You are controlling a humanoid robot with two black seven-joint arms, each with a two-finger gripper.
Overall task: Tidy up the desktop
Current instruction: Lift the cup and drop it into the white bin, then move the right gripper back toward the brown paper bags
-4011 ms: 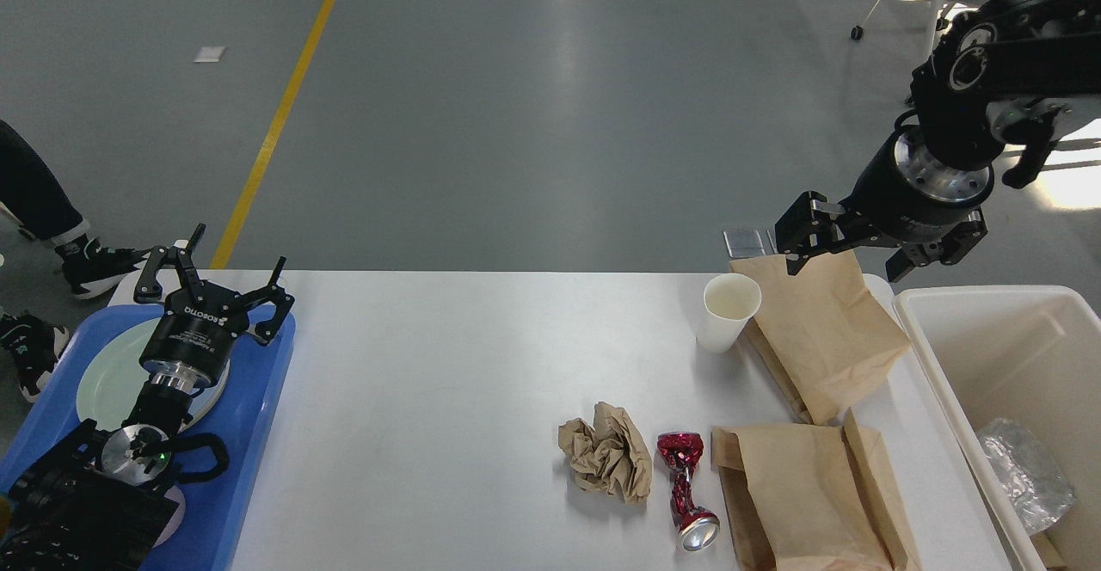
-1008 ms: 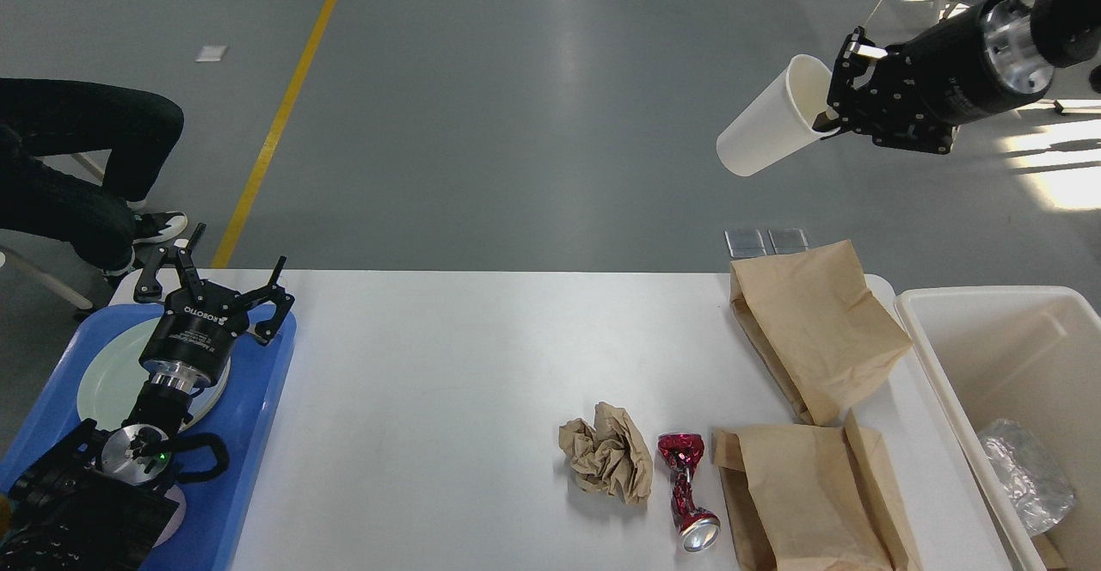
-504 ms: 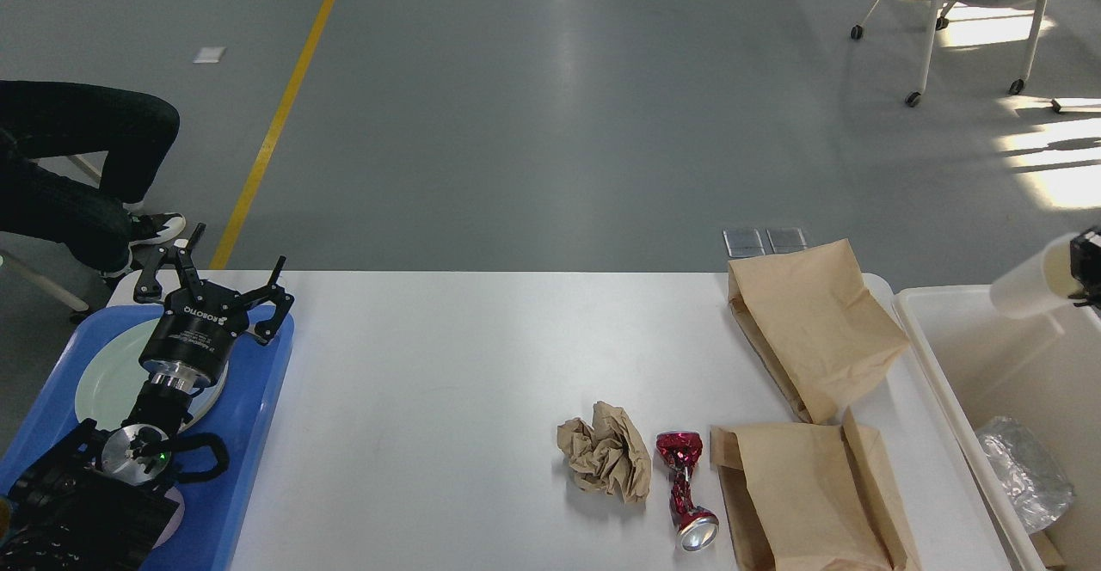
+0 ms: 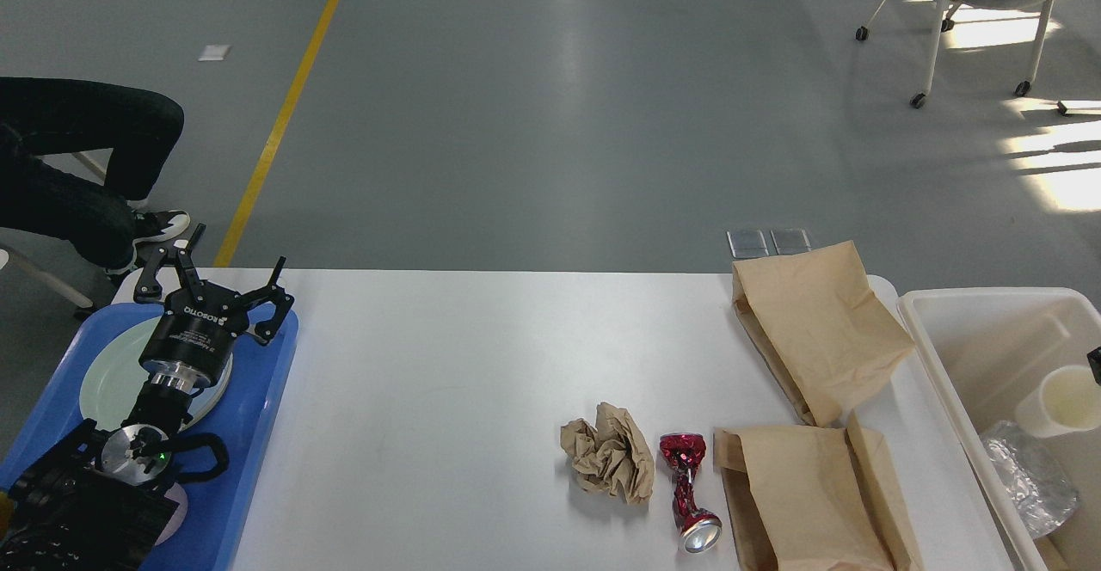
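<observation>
The desktop [image 4: 447, 365] is a white tabletop. On its right half lie a crumpled brown paper ball [image 4: 606, 463], a crushed red can [image 4: 685, 489] and two brown paper bags, one at the back [image 4: 817, 330] and one at the front edge [image 4: 808, 502]. A white paper cup [image 4: 1062, 401] sits mouth-up inside the cream bin [image 4: 933, 365]. Only a black sliver of my right gripper [image 4: 1095, 365] shows at the right edge, just above the cup. My left gripper [image 4: 219, 283] hovers open over the blue tray [image 4: 258, 433], holding nothing.
A pale green plate [image 4: 107, 382] rests on the tray under my left arm. A foil wad [image 4: 1028, 476] lies in the bin. A seated person's legs [image 4: 77, 167] are at the far left, and a wheeled chair [image 4: 972, 3] stands on the floor behind.
The right arm lifted the white cup off the tabletop and swung it down to the right, and the cup is now inside the bin. The left arm has stayed still.
</observation>
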